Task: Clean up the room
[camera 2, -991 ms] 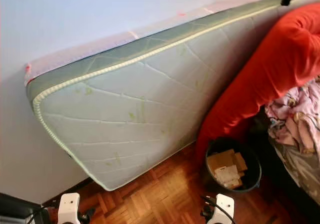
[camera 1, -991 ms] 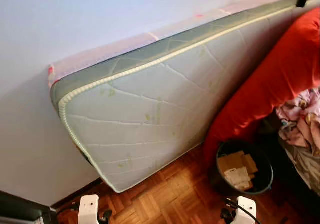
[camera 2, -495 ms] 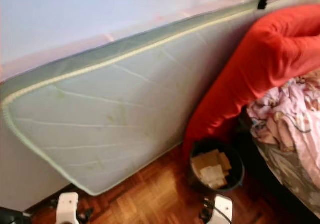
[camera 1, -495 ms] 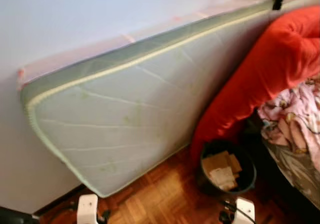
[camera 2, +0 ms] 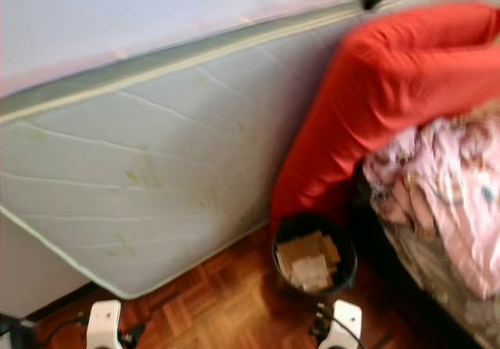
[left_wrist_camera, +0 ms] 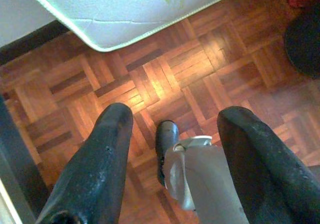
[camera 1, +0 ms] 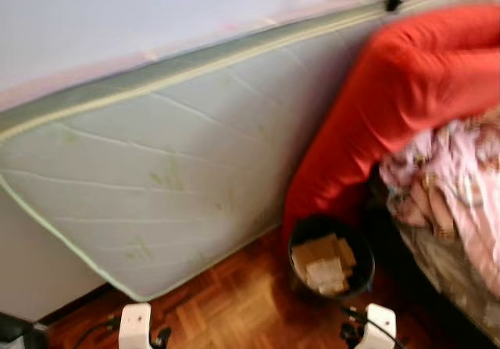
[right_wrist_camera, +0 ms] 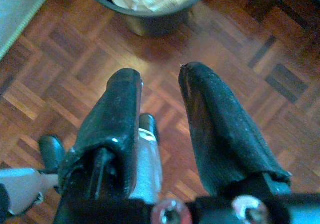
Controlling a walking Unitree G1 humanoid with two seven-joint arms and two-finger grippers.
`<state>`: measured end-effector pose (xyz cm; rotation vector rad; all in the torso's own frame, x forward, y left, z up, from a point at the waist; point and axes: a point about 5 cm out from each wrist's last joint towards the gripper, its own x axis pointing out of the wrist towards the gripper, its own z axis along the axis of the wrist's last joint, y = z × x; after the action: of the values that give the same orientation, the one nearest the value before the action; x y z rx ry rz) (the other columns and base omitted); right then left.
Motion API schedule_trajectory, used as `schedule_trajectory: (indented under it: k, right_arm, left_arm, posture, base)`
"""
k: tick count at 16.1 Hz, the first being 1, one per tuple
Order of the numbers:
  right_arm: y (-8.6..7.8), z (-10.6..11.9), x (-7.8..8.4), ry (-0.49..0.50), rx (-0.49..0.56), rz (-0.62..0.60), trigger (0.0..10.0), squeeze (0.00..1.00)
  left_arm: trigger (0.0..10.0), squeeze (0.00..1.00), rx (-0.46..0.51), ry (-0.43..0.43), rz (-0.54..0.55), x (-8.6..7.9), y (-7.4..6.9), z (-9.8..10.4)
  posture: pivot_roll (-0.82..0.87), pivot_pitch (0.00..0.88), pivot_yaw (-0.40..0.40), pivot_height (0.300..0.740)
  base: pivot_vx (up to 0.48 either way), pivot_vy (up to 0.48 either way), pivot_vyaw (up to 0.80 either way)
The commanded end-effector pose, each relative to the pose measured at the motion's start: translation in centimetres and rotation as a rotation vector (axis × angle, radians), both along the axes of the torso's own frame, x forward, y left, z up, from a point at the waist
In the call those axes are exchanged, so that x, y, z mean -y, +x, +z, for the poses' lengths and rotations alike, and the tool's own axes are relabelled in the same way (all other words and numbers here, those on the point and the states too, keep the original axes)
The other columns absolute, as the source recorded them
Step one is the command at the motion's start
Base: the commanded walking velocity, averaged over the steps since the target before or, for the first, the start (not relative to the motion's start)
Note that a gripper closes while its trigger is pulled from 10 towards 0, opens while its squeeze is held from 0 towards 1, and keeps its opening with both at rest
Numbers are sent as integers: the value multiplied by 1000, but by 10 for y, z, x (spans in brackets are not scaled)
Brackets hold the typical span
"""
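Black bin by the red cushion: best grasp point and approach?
Probably the rim of the black bin, on the side nearest the robot, coming from above. It stands upright and open-topped on the parquet floor; cardboard scraps fill the middle, and the red cushion crowds its far side.

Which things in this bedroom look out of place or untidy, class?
The mattress stands on edge, tilted against the wall instead of lying flat. A red cushion slumps over the bin, which holds cardboard scraps. Pink bedding lies crumpled beside it. Both end effectors hang idle and open above the parquet.
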<state>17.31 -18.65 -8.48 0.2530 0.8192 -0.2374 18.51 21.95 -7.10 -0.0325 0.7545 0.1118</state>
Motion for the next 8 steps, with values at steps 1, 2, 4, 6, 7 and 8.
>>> schedule_trajectory:
  k: [1,2,4,6,7,8]
  right_arm:
    - [45,27,36,-27,29,46,10000,0]
    - [45,27,36,-26,25,47,10000,0]
    - [45,27,36,-34,24,52,10000,0]
    - [45,27,37,-36,29,55,10000,0]
    - [46,27,37,-37,31,54,10000,0]
    - [46,27,37,-37,32,53,10000,0]
  left_arm:
    - [10000,0,-90,-44,2,19,32,7]
    - [10000,0,-90,-44,2,19,32,7]
    - [10000,0,-90,-43,1,19,32,7]
    - [10000,0,-89,-43,1,19,32,7]
    - [10000,0,-89,-45,2,20,32,7]
    - [10000,0,-88,-46,3,20,32,7]
  posture:
    - [34,0,-35,740]
    - [35,0,-33,740]
    - [35,0,-33,740]
    - [34,0,-34,740]
    - [34,0,-36,740]
    - [30,0,-39,740]
  base:
    - [0,-292,0]
    - [0,-292,-763]
    - [0,-291,-719]
    - [0,-291,0]
    - [0,-292,0]
    - [0,-289,0]
